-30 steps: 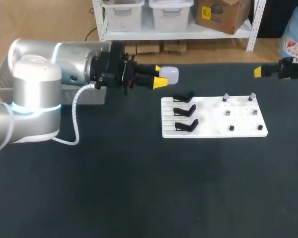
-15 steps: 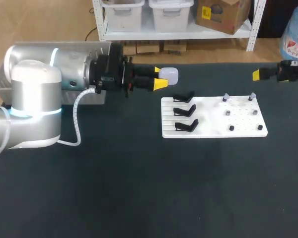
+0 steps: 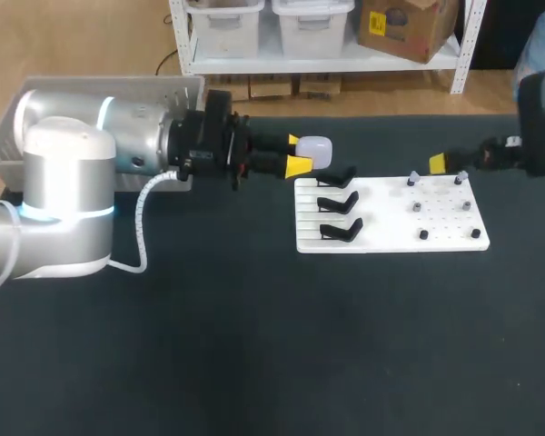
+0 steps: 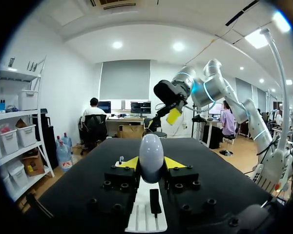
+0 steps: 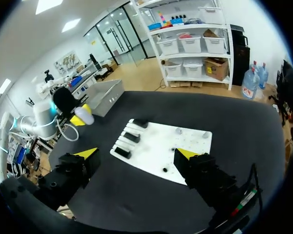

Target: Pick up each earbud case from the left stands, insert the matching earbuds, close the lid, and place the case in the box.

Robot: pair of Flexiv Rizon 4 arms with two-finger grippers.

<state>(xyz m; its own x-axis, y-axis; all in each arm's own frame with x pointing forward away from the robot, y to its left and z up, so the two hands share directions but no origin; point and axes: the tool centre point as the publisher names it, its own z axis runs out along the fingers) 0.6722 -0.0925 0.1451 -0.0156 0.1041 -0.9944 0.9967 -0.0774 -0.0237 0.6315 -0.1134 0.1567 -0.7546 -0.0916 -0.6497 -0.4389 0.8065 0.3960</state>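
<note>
Three stands (image 3: 338, 202) line the board's (image 3: 391, 238) left side, small pieces (image 3: 417, 207) its right.

3 stands (image 3: 338, 203), pegs (image 3: 417, 206) obstruct tray (image 3: 391, 238) (mat (image 3: 254, 345) around open)

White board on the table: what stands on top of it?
On the white board: three empty black stands on its left part, six small pieces on its right, too small to identify. Nothing covers its top.

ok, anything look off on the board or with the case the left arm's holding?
Nothing stands out. The white case sits squarely between the left gripper's fingers, not slipping or tilted. The board lies flat on the table, its three black stands in a row and empty. Nothing is spilled or tipped.
</note>
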